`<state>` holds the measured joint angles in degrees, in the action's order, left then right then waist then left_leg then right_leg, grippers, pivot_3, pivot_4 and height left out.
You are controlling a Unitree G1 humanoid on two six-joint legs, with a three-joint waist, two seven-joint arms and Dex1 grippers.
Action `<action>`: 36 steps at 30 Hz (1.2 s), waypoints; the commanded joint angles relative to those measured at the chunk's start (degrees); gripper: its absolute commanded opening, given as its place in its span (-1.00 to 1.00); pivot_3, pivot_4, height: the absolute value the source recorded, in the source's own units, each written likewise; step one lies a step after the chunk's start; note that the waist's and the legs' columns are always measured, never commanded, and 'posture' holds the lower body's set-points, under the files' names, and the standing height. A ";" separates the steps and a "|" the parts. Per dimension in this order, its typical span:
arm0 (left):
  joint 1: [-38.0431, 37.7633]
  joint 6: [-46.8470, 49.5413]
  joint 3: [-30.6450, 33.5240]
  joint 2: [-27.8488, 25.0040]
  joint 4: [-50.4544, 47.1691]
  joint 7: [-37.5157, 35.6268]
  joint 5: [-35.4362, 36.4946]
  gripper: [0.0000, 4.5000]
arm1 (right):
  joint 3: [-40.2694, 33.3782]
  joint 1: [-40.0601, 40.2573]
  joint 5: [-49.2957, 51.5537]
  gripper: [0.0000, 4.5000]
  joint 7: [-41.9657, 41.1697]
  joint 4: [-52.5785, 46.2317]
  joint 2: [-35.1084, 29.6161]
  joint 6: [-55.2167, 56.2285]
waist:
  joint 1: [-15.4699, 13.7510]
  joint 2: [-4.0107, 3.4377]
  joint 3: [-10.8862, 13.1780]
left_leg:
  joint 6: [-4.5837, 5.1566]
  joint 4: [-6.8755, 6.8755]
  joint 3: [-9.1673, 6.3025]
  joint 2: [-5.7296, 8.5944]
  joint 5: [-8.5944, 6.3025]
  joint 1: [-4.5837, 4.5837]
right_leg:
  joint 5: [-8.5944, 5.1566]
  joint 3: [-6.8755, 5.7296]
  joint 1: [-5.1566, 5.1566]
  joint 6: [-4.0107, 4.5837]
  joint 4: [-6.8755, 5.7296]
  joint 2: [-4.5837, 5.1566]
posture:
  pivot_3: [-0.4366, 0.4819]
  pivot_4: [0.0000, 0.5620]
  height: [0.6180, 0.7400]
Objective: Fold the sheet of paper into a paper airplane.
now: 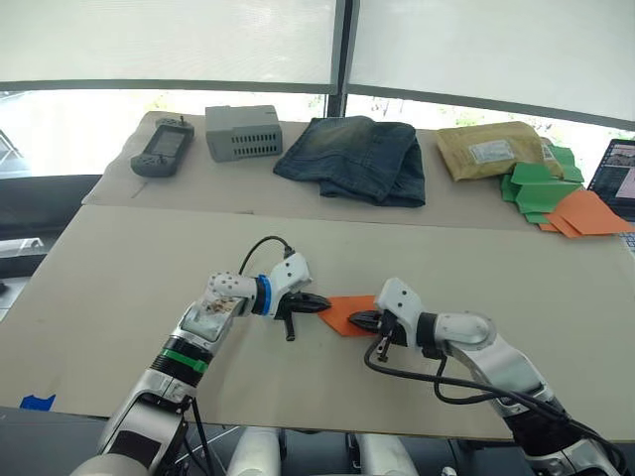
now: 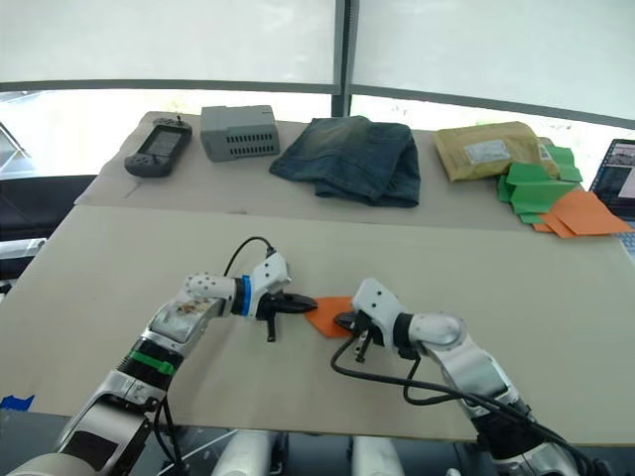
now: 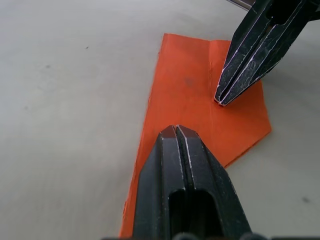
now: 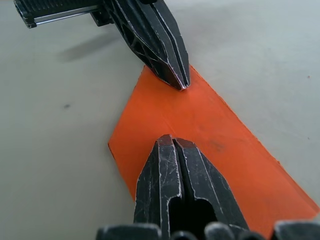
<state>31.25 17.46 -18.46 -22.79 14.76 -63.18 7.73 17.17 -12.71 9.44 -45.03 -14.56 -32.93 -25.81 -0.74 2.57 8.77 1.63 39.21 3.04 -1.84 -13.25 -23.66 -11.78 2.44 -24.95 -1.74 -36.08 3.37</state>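
Observation:
The sheet of paper (image 1: 345, 313) is bright orange and lies flat on the tan table, folded into a small layered piece with a straight crease (image 3: 210, 85). My left gripper (image 1: 323, 305) is shut, and its tip rests on the paper's left part. My right gripper (image 1: 359, 319) is also shut and presses its tip on the right part. In the left wrist view my own shut fingers (image 3: 176, 131) lie over the paper (image 3: 185, 95), facing the right gripper's tip (image 3: 223, 100). The right wrist view shows the paper (image 4: 205, 120) between both tips.
Along the back of the table lie a handheld device (image 1: 163, 147), a grey box (image 1: 244, 132), folded jeans (image 1: 352, 157) and a padded envelope (image 1: 488, 149). Green paper shapes (image 1: 541, 186) and paler orange pieces (image 1: 587, 212) sit at the far right beside a laptop (image 1: 619, 174).

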 commanded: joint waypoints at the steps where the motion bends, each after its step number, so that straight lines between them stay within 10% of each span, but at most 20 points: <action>1: 1.25 -2.24 -2.23 0.40 2.33 0.67 -3.28 -1.00 | -3.16 -0.29 0.87 -1.00 -0.92 -4.68 -1.80 0.65 | -0.17 -0.01 0.00 | 0.00 0.00 -0.01 0.01 0.00 0.00 | 0.00 0.00 0.00 0.00 -0.01 0.01 | -0.05 -0.47 0.70; 7: 0.86 -5.25 -2.86 -0.54 4.39 -0.58 -4.29 -1.00 | -9.92 0.60 3.25 -1.00 -5.45 -7.59 -7.52 7.17 | -0.19 -0.01 -0.01 | 0.04 0.01 0.02 0.00 0.03 0.37 | -0.17 -0.01 0.39 0.25 0.10 0.05 | -0.05 -0.47 0.70; 15: 1.68 -7.47 -2.88 -0.91 5.83 -2.30 -4.04 -1.00 | -8.57 1.75 -1.78 0.30 -13.31 -3.41 -15.59 18.36 | 0.06 -0.01 -0.01 | 0.04 0.00 0.03 -0.06 0.02 0.57 | -0.22 -0.03 0.59 0.30 0.14 0.04 | -0.05 -0.47 0.70; 28: 3.90 -9.09 -1.43 -1.70 8.06 -2.83 -4.04 -1.00 | -3.92 -5.00 -11.37 0.30 -10.31 12.35 -9.56 34.23 | -0.08 -0.01 0.00 | 0.06 0.00 0.08 -0.06 0.04 0.59 | -0.21 -0.02 0.59 0.30 0.07 0.03 | -0.05 -0.47 0.70; 36: 5.18 -5.49 0.37 -1.59 6.02 -6.44 -0.11 -1.00 | -3.81 -4.63 -7.40 -0.99 -15.01 11.99 -8.95 36.78 | 0.01 -0.01 0.00 | 0.08 0.00 0.08 -0.06 0.05 0.57 | -0.20 -0.01 0.58 0.30 0.07 0.05 | -0.05 -0.47 0.70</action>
<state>34.31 10.80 -18.94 -23.77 22.24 -68.25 7.05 14.60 -16.99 0.31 -59.26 -1.55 -42.05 8.66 -0.74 2.56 8.76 1.70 39.21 3.12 -1.90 -13.20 -23.09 -11.98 2.43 -24.38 -1.45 -36.02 3.41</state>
